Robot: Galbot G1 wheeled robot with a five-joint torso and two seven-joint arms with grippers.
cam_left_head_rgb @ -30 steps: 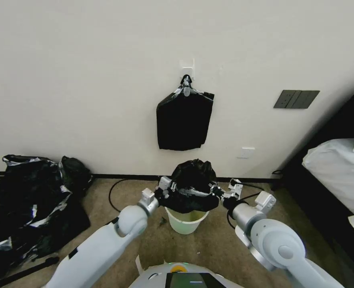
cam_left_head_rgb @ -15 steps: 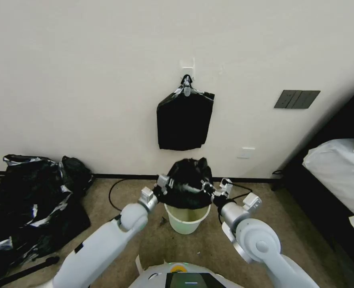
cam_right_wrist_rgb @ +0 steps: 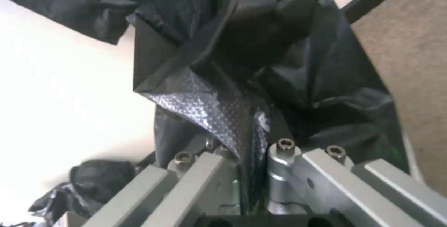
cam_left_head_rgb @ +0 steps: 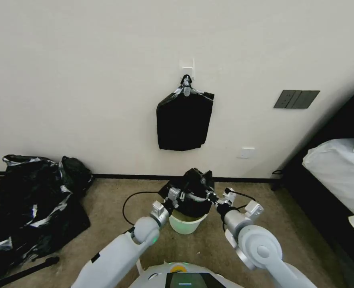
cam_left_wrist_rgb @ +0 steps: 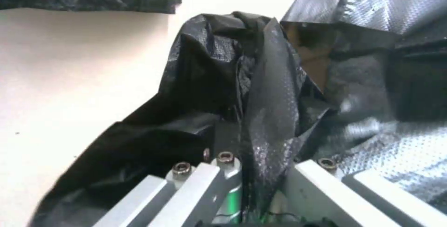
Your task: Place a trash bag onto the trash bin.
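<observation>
We pinch the bag point(cam_left_head_rgb: 191, 191) at opposite edges, left gripper point(cam_left_head_rgb: 177, 197) and right gripper point(cam_left_head_rgb: 211, 197), apparently holding its mouth spread over the bin point(cam_left_head_rgb: 187, 225).

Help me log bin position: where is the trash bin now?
In the head view, the trash bin stands on the carpet near the wall, below the clipped black bundle, with the trash bag over its top.

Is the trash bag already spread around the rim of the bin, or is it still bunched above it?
Bunched above. The trash bag sits crumpled over the trash bin, whose near rim is bare.
</observation>
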